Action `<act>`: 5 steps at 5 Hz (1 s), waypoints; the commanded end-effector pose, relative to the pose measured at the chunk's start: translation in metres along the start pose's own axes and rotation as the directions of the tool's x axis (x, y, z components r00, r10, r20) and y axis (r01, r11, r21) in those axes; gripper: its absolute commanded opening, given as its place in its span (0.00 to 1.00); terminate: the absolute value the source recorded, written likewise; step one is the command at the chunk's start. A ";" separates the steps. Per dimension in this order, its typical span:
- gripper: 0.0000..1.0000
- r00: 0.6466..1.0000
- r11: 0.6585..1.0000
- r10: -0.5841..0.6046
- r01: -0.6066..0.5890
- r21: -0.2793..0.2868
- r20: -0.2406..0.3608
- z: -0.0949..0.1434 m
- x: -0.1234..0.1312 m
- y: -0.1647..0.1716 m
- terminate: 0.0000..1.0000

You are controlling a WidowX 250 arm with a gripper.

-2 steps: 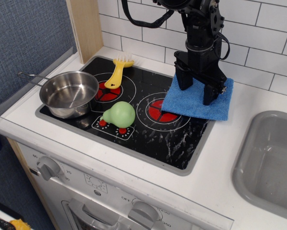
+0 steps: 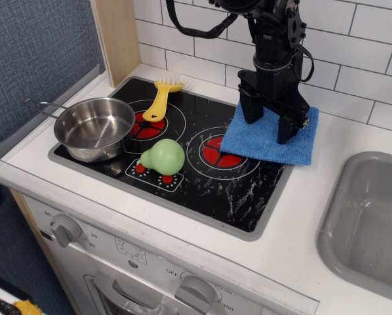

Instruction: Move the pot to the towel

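The pot [image 2: 94, 128] is a shiny steel saucepan with a thin wire handle pointing left. It stands empty at the front left corner of the black stove top [image 2: 209, 184]. The towel [image 2: 271, 139] is a flat blue cloth lying over the stove's back right corner. My gripper [image 2: 268, 128] hangs over the towel with its two black fingers spread apart, tips at or just above the cloth. It holds nothing. The pot is far to the gripper's left.
A yellow toy brush [image 2: 162, 98] lies on the back left burner. A green pear-shaped toy [image 2: 163, 156] sits at the stove's front middle, between pot and towel. A grey sink basin [image 2: 373, 223] is at the right. White tiled wall behind, wooden post [image 2: 117, 36] at back left.
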State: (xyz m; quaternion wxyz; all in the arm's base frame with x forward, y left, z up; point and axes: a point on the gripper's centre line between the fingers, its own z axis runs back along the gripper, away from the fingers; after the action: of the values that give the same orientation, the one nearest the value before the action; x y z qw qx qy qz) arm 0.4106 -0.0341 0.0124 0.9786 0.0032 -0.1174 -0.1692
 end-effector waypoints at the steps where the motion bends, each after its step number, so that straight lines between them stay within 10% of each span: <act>1: 1.00 0.994 0.999 0.030 -0.033 0.033 0.106 0.062 0.001 0.015 0.00; 3: 1.00 0.986 0.994 0.075 -0.086 0.068 0.149 0.149 0.007 0.018 0.00; 5: 1.00 0.948 0.947 0.311 -0.303 0.104 -0.071 0.107 -0.084 0.077 0.00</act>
State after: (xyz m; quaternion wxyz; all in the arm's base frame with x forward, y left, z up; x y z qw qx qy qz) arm 0.3283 0.0744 0.0868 0.9977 0.0331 -0.0599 -0.0022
